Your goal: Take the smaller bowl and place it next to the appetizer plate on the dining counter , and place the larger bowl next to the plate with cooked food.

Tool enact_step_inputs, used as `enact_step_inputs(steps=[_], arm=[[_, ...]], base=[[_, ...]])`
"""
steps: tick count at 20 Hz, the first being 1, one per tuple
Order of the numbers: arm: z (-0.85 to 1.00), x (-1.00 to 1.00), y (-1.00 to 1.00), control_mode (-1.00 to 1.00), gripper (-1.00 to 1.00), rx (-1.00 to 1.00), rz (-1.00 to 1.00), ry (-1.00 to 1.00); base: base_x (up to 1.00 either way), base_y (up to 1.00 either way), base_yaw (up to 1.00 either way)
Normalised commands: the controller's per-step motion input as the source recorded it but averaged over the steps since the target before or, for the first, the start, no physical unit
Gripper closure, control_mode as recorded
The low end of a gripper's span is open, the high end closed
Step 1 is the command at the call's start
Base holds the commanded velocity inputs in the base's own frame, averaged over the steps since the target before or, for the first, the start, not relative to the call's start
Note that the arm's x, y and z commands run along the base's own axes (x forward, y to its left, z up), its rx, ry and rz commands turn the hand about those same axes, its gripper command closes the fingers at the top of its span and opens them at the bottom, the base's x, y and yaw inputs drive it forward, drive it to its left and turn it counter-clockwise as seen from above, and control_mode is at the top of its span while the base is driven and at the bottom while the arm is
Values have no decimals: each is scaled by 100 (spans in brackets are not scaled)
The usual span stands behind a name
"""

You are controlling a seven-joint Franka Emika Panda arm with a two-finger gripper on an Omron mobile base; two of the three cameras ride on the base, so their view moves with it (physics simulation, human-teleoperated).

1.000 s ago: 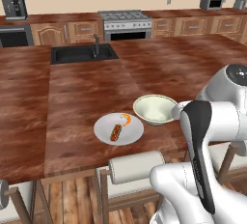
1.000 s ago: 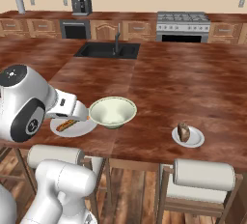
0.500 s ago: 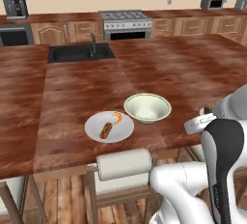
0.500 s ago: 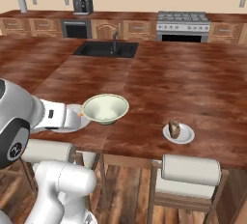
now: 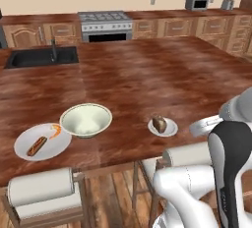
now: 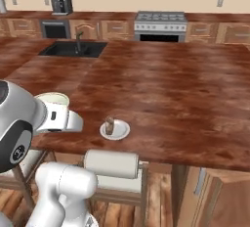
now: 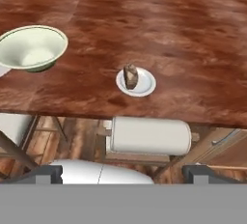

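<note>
The larger bowl stands upright on the dining counter, close beside the plate with cooked food. In the right base view my arm hides part of this bowl. To its right, near the counter's front edge, sits the appetizer plate with its dark brown chunk. My gripper hangs in front of the counter's edge, above a stool, open with nothing between its fingers. The smaller bowl is out of view.
White-cushioned stools line the counter's front edge. A black sink is set into the counter's far left. A stove stands against the back wall.
The base has driven to the right, so the whole scene has slid left in both base views and the appetizer plate has come nearer the middle. Nothing on the counter moved. The gripper stays open.
</note>
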Motion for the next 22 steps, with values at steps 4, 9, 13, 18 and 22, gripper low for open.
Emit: enact_step_inputs(steps=[4,9,13,18,22], arm=[[0,0,0,100,-100,0,0,0],[0,0,0,100,-100,0,0,0],[0,0,0,100,-100,0,0,0],[0,0,0,100,-100,0,0,0],[0,0,0,100,-100,0,0,0]], base=[[19,-100,-19],[40,-100,-19],[42,-100,-16],[79,-100,-17],[100,-100,-9]])
